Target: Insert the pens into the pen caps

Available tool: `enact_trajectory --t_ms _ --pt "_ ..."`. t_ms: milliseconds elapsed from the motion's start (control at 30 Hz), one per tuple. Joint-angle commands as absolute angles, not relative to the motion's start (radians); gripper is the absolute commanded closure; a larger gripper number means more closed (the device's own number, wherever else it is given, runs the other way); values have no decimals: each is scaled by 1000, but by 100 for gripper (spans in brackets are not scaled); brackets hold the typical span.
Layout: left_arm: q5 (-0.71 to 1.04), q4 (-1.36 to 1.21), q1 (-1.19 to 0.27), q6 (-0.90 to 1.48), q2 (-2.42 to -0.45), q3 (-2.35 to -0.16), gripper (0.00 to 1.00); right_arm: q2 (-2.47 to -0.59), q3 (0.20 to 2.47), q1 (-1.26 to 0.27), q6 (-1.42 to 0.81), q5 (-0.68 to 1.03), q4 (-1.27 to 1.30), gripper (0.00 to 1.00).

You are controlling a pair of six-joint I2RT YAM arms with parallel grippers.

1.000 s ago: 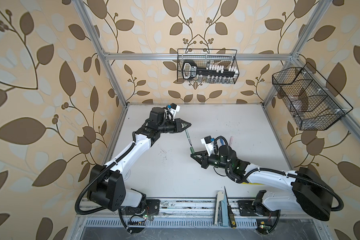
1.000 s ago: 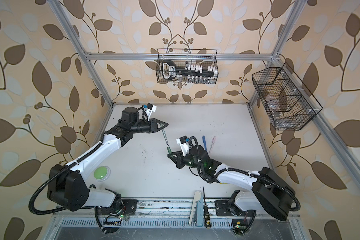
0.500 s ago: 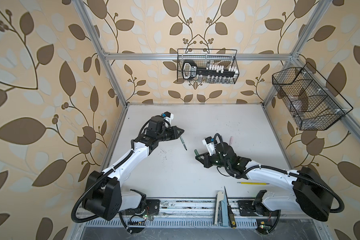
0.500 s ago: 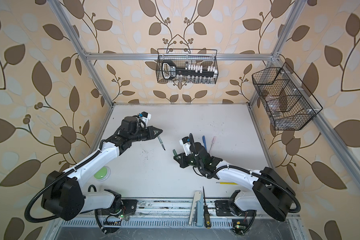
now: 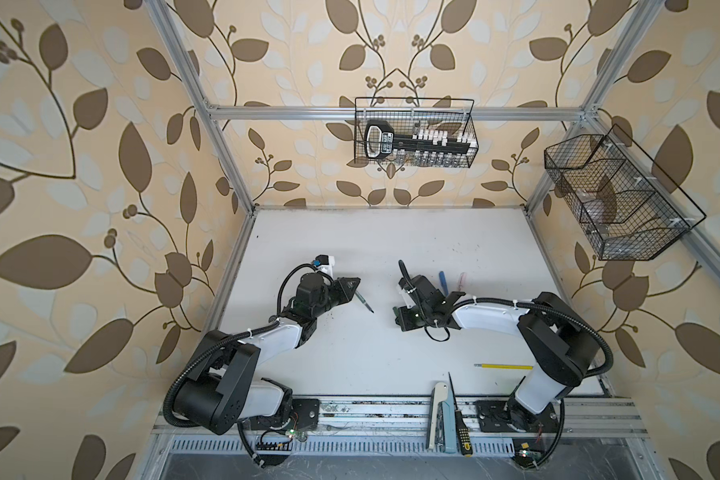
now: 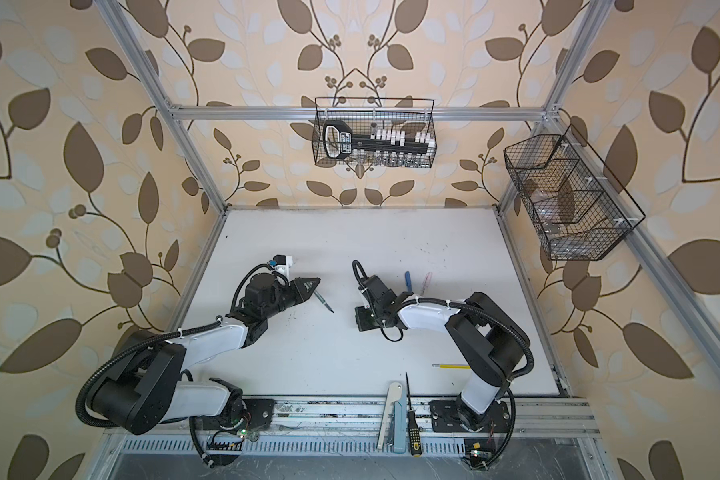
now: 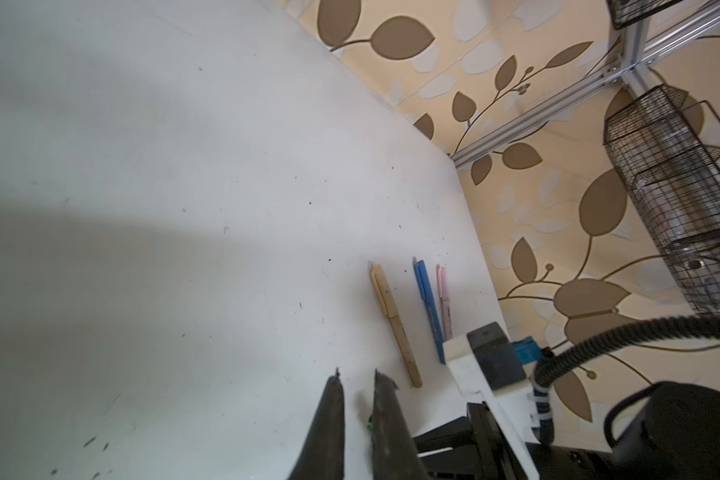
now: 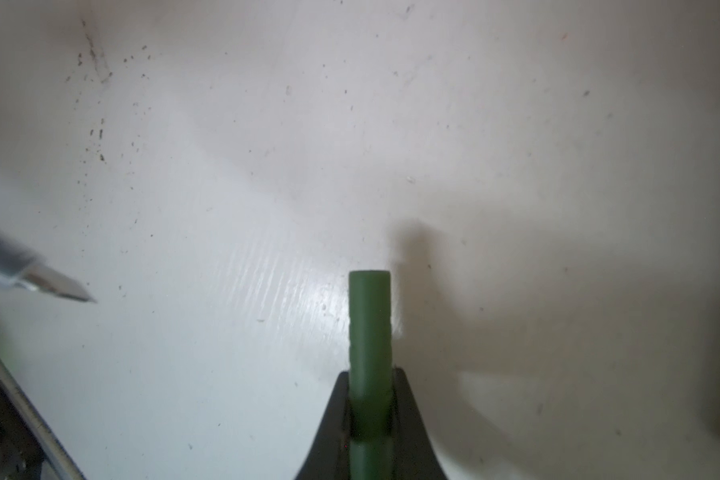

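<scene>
Now the left claw (image 5: 355,287) is clamped on the green pen (image 5: 364,302), tip poking out over bare tabletop (image 5: 391,241), clear of every edge. The right claw (image 8: 370,376) pinches the green cap (image 8: 369,316), open room between the two; tan pen (image 7: 395,324), blue pen (image 7: 429,307) and pink pen (image 7: 444,298) lie beside that arm.

No lettering is showing clearly enough to read. A white label (image 5: 385,142) on the black holder (image 5: 429,146) in the wire basket (image 5: 414,99) hanging on the back wall is carrying dark print, but in both top views it is coming out too small and blurred to make out. In the left wrist view, fine dark print is running along the blue pen (image 7: 428,305) and the pale pink pen (image 7: 443,296), lying side by side on the table (image 7: 184,208); it is equally illegible.
</scene>
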State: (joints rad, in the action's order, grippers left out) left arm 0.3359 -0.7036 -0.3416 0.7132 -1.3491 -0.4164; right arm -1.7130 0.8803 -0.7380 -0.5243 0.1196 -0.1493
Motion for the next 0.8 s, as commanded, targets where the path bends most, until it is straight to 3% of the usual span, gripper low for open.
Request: enact_trajectory --t_ms 0,267,400,433,467,500,600,700,767 --pt "293 -900 -355 738 -1391 -389 100 -1727 914 -732 -490 71 -222 83" --pt "158 -1005 -448 747 -1571 -345 100 -1665 933 -721 -460 43 -280 63" --pt "137 -1152 -457 794 -1676 -315 100 -1599 921 -728 -447 52 -284 58" --pt "132 -1177 -457 802 -1700 -311 98 -1581 917 -735 -444 63 -277 57" --pt "130 -1198 -457 812 -1723 -309 87 -1564 914 -744 -442 77 -270 56" --pt "132 -1219 -456 820 -1746 -307 82 -1554 912 -755 -446 94 -257 56" --pt "117 -1231 -457 836 -1773 -300 78 -1547 914 -782 -461 139 -228 57" --pt "84 -1151 -457 828 -1744 -300 60 -1560 896 -815 -505 204 -131 61" --pt "62 -1077 -457 815 -1710 -310 59 -1595 906 -844 -528 239 -89 63"
